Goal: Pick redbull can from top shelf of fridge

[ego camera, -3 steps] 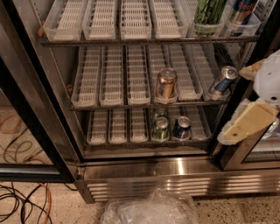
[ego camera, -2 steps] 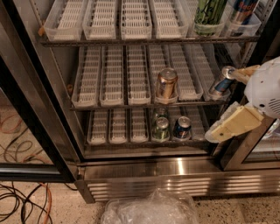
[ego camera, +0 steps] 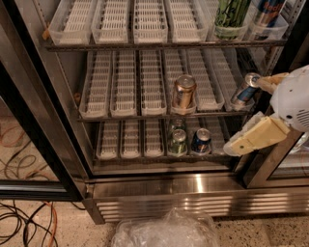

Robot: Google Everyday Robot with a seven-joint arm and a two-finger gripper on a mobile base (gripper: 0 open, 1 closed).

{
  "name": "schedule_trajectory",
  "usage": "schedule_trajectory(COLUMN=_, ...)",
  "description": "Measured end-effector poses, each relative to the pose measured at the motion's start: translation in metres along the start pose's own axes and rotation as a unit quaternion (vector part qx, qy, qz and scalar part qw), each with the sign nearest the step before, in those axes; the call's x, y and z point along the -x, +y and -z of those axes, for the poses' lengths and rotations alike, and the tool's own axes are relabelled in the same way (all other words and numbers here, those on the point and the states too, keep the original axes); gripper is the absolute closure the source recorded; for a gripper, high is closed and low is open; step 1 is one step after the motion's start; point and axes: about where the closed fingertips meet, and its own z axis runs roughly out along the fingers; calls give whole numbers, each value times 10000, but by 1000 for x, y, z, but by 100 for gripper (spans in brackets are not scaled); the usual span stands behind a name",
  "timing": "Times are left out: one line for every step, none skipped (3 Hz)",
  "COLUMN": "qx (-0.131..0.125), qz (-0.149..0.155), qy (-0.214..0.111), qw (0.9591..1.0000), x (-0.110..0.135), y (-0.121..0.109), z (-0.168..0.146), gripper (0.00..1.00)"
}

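- While the arm's white wrist housing pokes in from the right edge, level with the middle rack, the claw points left towards the open fridge.
- Its fingers are spread well apart. The short upper finger sits just beside the lid of a tilted blue-and-silver can on the middle rack. The long cream lower finger slants down and left.
- Nothing is clamped between the fingers.
- The redbull can stands upright in the far-right tray of the top shelf, cut off by the upper edge of the view. It is just right of a tall green can and well above the claw.
- A copper-coloured can stands further left on the middle rack. Green and dark blue cans stand side by side on the lowest rack.
- Compared with a second ago, the wrist housing has dropped a little and the lower finger has swung left, its tip now nearer the lowest rack. Against the frame after that, the pose is almost unchanged.
- None of the cans has shifted.
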Motion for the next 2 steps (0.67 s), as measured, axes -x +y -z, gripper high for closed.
schedule_trajectory(qx=-121, qz=-477, qy=-452, qw=9978, x=16, y=13, z=-2, gripper=0)
schedule_trajectory(qx=-316, qz=-1054, qy=-1010, qw=9888, x=40, y=31, z=-12, gripper=0)
